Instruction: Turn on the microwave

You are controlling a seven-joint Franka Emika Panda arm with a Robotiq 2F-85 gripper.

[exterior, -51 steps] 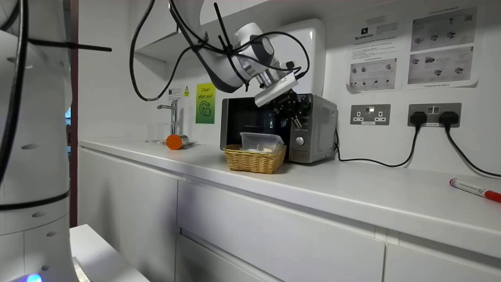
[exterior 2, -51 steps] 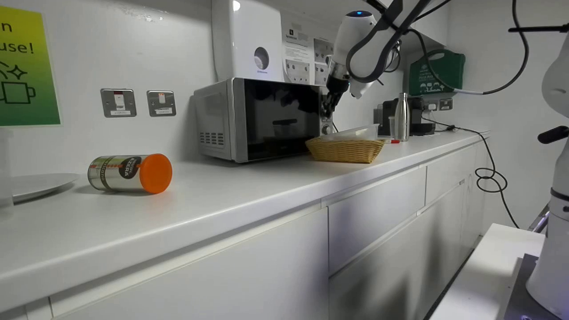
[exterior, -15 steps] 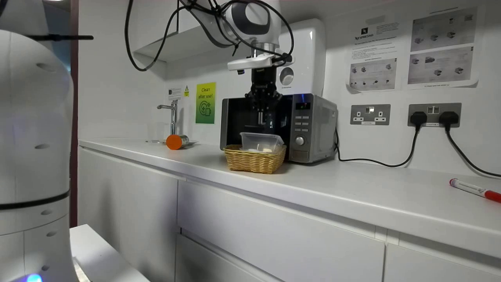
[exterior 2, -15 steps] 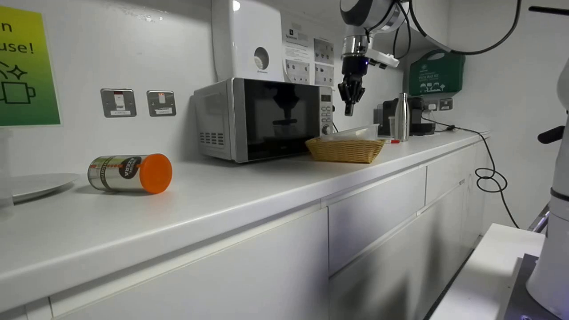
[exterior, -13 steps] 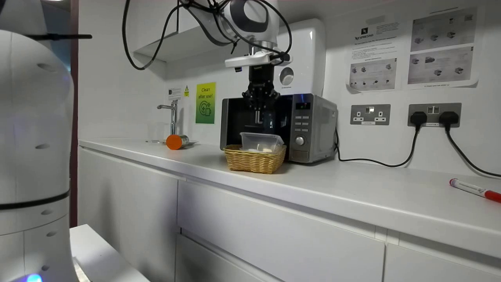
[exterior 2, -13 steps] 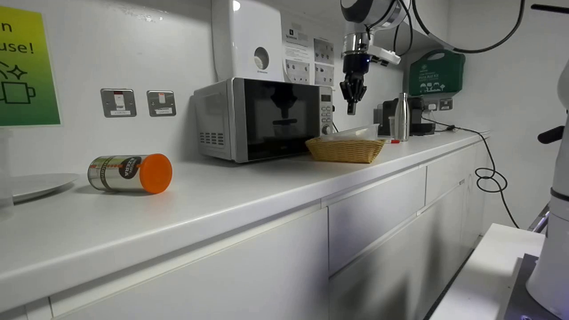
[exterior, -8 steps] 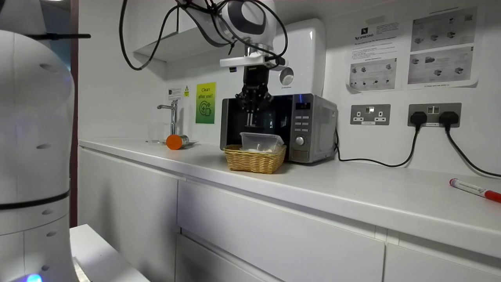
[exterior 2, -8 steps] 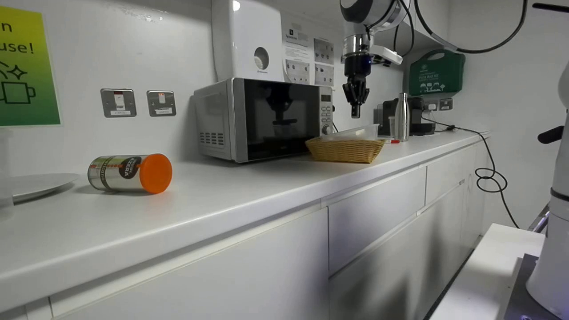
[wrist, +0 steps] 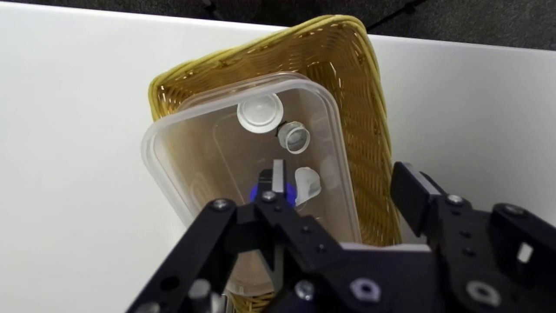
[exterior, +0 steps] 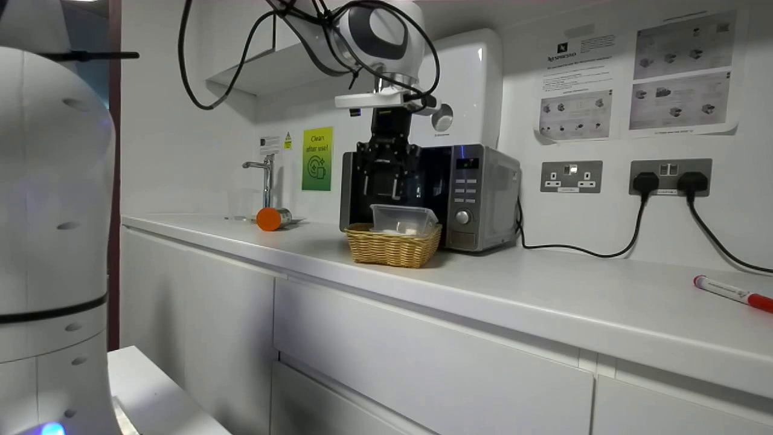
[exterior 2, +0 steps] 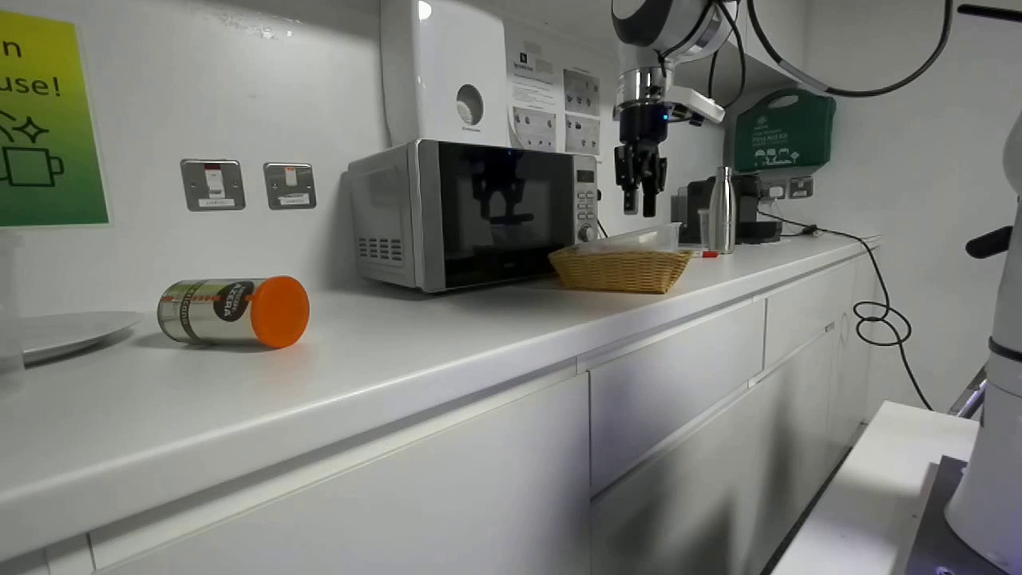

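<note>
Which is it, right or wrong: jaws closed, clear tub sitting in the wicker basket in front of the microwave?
Wrong on the jaws: the wrist view shows the gripper with them open, not closed. The clear tub does sit in the wicker basket, in front of the microwave.

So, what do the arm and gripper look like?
The Franka arm is white with dark grey trim, a silver wrist collar, a white crossbar and loops of black cable. The Robotiq gripper is black, with angular linkages, silver screws and light grey strips on its jaws.
</note>
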